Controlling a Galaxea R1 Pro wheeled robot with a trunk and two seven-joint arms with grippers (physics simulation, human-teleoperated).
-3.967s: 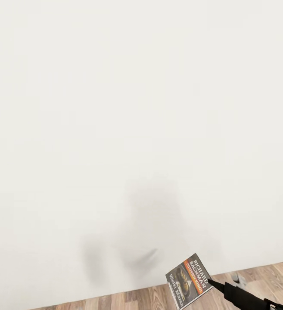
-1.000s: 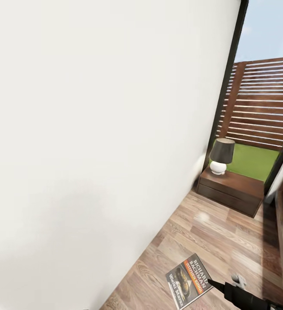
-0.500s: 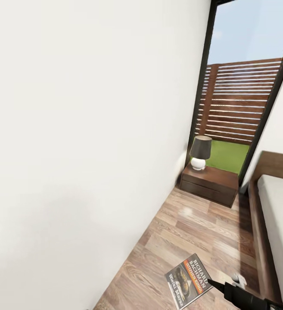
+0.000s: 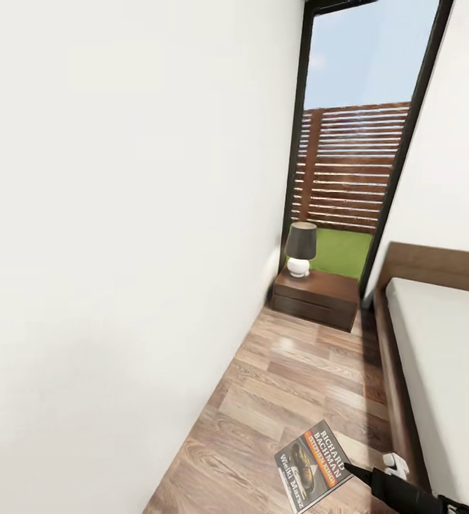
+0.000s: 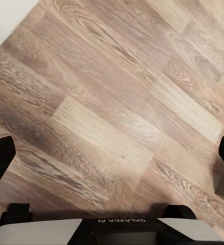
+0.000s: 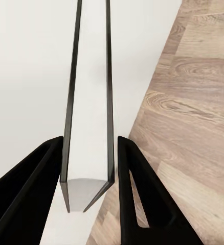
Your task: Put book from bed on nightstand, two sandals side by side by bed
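Your right hand (image 6: 86,184) is clamped on the book (image 4: 313,465), holding it above the floor (image 4: 298,385) beside the bed (image 4: 434,357). Your left hand (image 5: 112,158) has its fingers spread wide over bare planks. The nightstand (image 4: 316,298) stands by the window, carrying a lamp (image 4: 300,248).

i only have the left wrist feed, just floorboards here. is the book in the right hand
Observer: Yes. The right hand has both fingers closed on the book, gripping it at one edge.
Operator: any nightstand in sight
Observer: Yes, the nightstand stands ahead against the window, at the end of the floor strip between wall and bed.
Operator: is its top free
Observer: Partly. A lamp sits on the wall-side end; the rest of the top looks bare.
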